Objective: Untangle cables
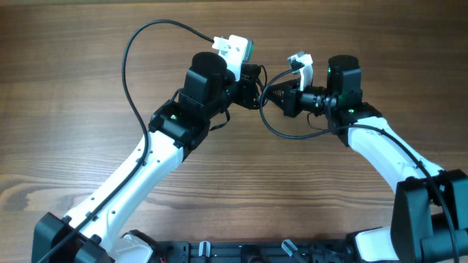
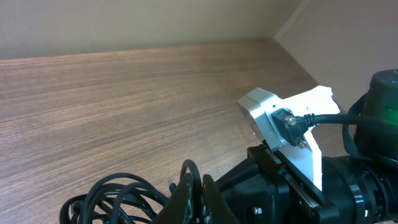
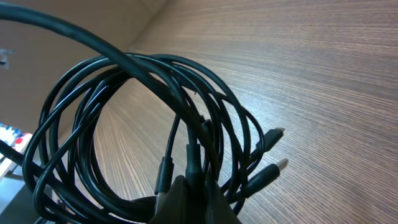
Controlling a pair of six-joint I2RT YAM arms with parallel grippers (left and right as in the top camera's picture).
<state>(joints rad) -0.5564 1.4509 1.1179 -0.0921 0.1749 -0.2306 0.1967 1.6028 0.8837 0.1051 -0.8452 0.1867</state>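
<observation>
Your left gripper and right gripper each pinch tight on the cables, a coiled black bundle lifted between them above the wooden table.

Robot lab: wood-grain table

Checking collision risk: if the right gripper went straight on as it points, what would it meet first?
Probably the hanging cable coil, then the table; the left gripper is facing the right gripper almost head-on in the overhead view, with only the cables both are shut on between them. The left gripper is higher up.
</observation>
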